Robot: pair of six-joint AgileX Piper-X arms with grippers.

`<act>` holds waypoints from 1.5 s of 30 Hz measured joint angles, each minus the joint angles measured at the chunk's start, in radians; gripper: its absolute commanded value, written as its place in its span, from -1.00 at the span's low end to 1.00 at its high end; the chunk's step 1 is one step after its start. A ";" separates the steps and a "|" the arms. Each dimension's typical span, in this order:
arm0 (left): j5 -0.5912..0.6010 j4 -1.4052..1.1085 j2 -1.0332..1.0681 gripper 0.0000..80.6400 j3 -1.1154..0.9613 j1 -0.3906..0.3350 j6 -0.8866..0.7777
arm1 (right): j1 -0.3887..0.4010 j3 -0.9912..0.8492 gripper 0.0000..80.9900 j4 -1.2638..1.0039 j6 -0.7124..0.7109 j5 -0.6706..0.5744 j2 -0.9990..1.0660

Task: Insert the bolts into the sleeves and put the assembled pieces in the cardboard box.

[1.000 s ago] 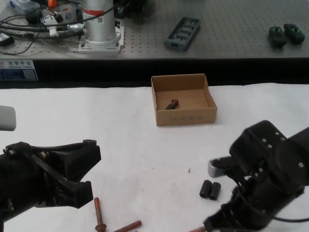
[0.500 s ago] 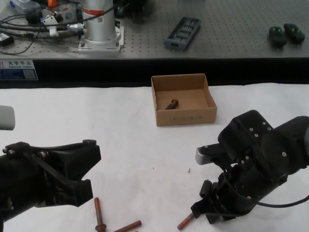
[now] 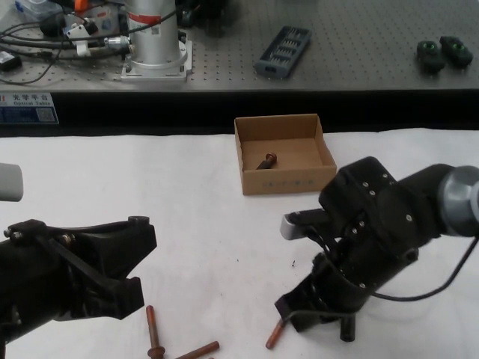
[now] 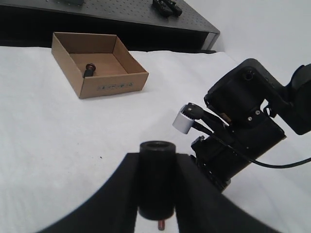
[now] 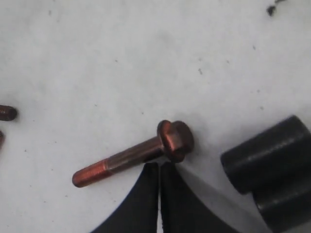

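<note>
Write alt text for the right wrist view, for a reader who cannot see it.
A copper-coloured bolt lies flat on a white sheet, its flanged head just beyond the tips of the right gripper, whose fingers are shut together. Two black sleeves lie side by side near the bolt's head; another bolt's end shows at the edge.

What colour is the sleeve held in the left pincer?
The sleeve is black; the left wrist view shows it best.
</note>
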 measured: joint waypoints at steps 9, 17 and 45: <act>0.000 0.000 0.000 -0.82 0.000 0.000 0.000 | 0.014 -0.047 -0.91 0.016 -0.054 -0.027 0.005; 0.000 0.000 0.000 -0.82 0.000 0.000 -0.001 | 0.014 -0.047 -0.88 0.060 -0.031 -0.033 0.005; 0.003 0.000 0.000 -0.82 0.000 0.000 -0.001 | 0.034 -0.055 -0.29 -0.049 0.334 0.005 0.048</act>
